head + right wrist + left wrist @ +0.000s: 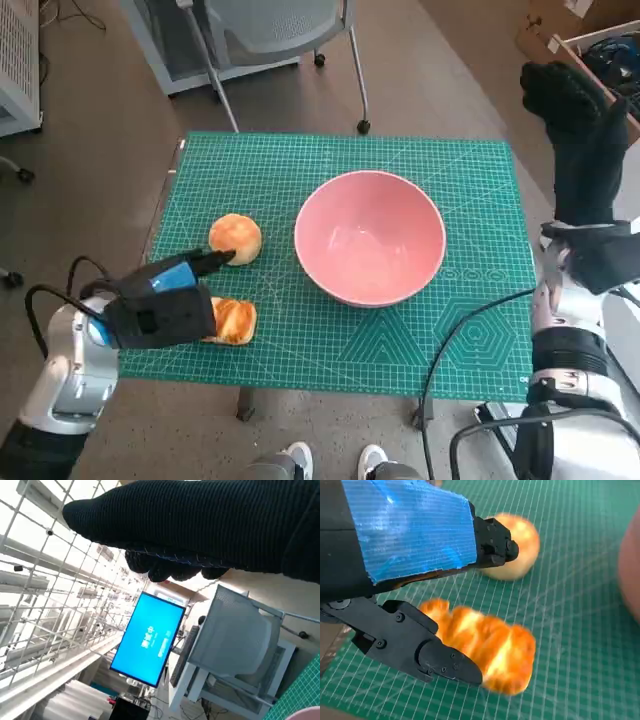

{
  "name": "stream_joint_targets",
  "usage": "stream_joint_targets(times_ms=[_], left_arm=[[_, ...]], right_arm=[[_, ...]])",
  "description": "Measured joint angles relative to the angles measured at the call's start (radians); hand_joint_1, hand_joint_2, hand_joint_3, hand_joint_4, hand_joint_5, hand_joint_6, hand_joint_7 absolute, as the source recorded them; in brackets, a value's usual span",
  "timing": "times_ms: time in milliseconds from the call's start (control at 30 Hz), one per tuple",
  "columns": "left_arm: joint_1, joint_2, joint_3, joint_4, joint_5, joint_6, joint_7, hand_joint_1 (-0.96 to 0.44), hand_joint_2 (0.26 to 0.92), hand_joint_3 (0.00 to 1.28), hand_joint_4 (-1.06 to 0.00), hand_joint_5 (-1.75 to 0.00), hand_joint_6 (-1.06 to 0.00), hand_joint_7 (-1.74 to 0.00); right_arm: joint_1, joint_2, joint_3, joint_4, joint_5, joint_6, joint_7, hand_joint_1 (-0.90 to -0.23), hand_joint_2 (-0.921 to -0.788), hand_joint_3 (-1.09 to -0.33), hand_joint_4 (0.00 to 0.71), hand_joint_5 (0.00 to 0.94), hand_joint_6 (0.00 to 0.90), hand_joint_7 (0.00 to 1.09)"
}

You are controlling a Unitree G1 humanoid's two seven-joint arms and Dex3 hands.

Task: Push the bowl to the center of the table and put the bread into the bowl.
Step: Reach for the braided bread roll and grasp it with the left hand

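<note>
The pink bowl (370, 236) stands on the green mat (470, 340), slightly right of its middle; its rim shows blurred in the left wrist view (631, 575). A round bun (235, 238) (517, 547) lies left of the bowl. A flatter, toasted piece of bread (234, 321) (487, 650) lies near the mat's front left. My left hand (163, 305) (410, 535) hovers over that piece, its black fingers (445, 661) spread on either side and holding nothing. My right hand (578, 120) (200, 525) is raised off the table's right edge, empty.
A grey chair (280, 30) (235, 640) stands beyond the table's far edge. A lit blue monitor (150, 640) shows in the right wrist view. Cables (470, 340) trail across the mat's front right corner. A person's shoes (335, 462) are at the front edge.
</note>
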Motion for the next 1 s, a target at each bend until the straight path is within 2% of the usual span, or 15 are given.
stream_joint_targets(times_ms=[267, 500, 867, 967, 1000], left_arm=[[-0.037, -0.001, -0.079, 0.049, 0.062, 0.038, -0.026, -0.35, 0.700, 0.00, 0.00, 0.00, -0.17, 0.00], [-0.080, -0.014, -0.129, 0.111, 0.102, 0.038, -0.021, -0.37, 0.699, 0.00, 0.00, 0.00, -0.17, 0.00], [-0.126, -0.044, -0.181, 0.244, 0.126, 0.007, 0.020, -0.27, 0.696, 0.00, -0.03, -0.01, -0.19, -0.01], [-0.134, -0.057, -0.193, 0.285, 0.142, 0.001, 0.045, -0.20, 0.708, 0.01, -0.08, -0.02, -0.26, -0.02], [-0.138, -0.059, -0.193, 0.293, 0.144, 0.000, 0.051, -0.15, 0.720, 0.01, -0.15, -0.02, -0.32, -0.03]], right_arm=[[0.002, 0.001, -0.002, -0.021, 0.000, 0.003, 0.001, -0.733, -0.921, -0.804, 0.177, 0.000, 0.288, 0.03], [0.006, 0.002, -0.003, -0.029, 0.000, 0.006, 0.001, -0.739, -0.921, -0.804, 0.176, 0.000, 0.287, 0.03], [0.006, 0.007, -0.005, -0.034, 0.000, 0.013, 0.006, -0.737, -0.921, -0.804, 0.170, 0.000, 0.284, 0.03], [0.006, 0.007, -0.006, -0.034, 0.001, 0.013, 0.010, -0.731, -0.921, -0.805, 0.170, 0.000, 0.283, 0.03], [0.006, 0.007, -0.007, -0.034, 0.001, 0.014, 0.012, -0.730, -0.921, -0.806, 0.170, 0.000, 0.283, 0.03]])
